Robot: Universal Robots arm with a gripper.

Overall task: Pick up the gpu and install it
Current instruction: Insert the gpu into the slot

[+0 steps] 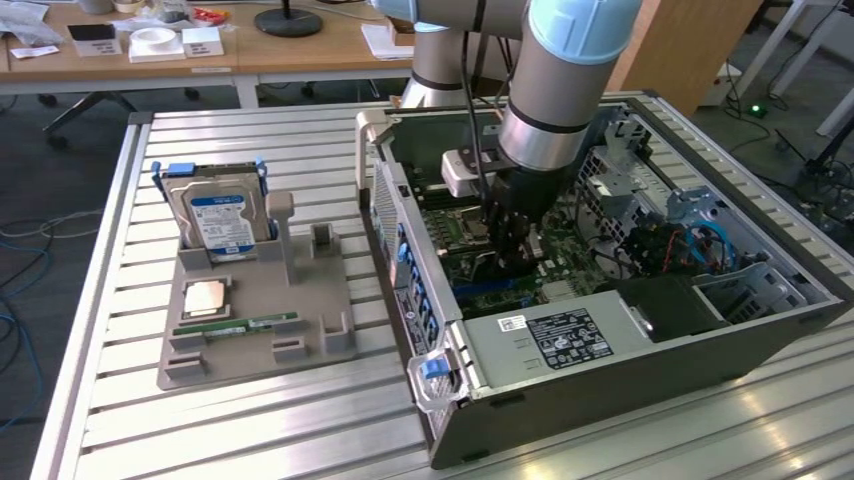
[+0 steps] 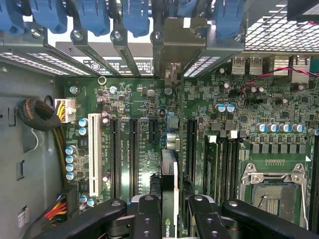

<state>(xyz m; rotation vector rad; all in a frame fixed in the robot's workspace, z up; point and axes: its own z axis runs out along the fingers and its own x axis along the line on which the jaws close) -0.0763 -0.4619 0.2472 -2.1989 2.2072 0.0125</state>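
My gripper (image 2: 169,219) is clenched on the gpu (image 2: 169,174), holding it edge-on between the fingers (image 2: 148,216) so that from the wrist I look straight down its thin top edge. The card hangs directly below my tool, inside the open computer case (image 1: 747,350), just over the motherboard (image 2: 249,99). Ahead of the fingers, the card's silvery end bracket (image 2: 177,50) stands against the case's rear wall, among the blue slot clips (image 2: 134,15).

I judge that I am in the seating step: the card is carried, lowered, and roughly lined up with a long expansion slot (image 2: 191,149) lying just beside its edge. I cannot tell whether the contacts have already entered a slot, since the card hides what lies under it.

To do this well, I would keep the card upright, not tilted to either side, and parallel to the slots flanking my fingers. The bracket must slide into its own opening in the rear wall without catching a neighbouring clip. Pressure should go straight down, evenly along the card, because a skewed push could jam one end. My fingers sit near small capacitors (image 2: 225,107) on the board, so I should avoid any sideways drift.

Off my tool, well apart on the table (image 1: 267,440), the parts tray (image 1: 254,360) holds a hard drive (image 1: 220,220).
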